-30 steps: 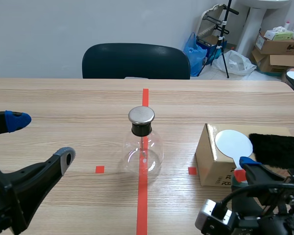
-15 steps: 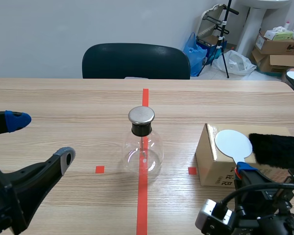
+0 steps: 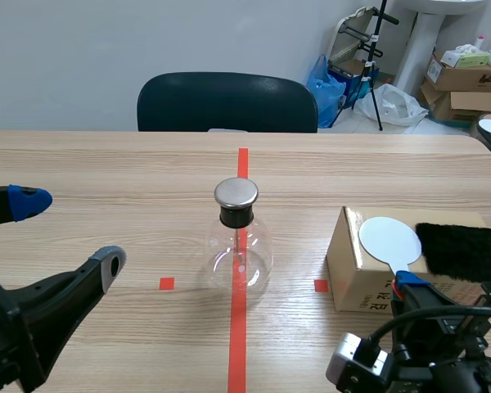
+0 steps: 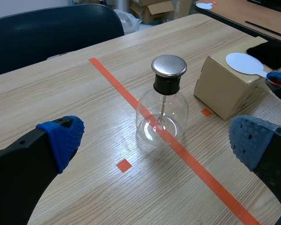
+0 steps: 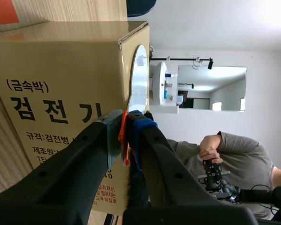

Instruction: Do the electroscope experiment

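1. While the right gripper [image 5: 126,123] is clamped on the orange handle [image 5: 124,150] of the white paddle [image 3: 390,240], the left gripper [image 3: 69,232] stands spread wide, holding nothing.
2. The white paddle lies flat on the cardboard box [image 3: 352,274] near the right edge of the table [image 3: 106,164]; it looks light, thin and stiff (take the handle, never the disc).
3. Its long axis runs from near edge to far edge, disc away from the robot.

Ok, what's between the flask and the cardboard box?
Nothing but bare table and a small red tape square between flask and box; the scene view shows it.
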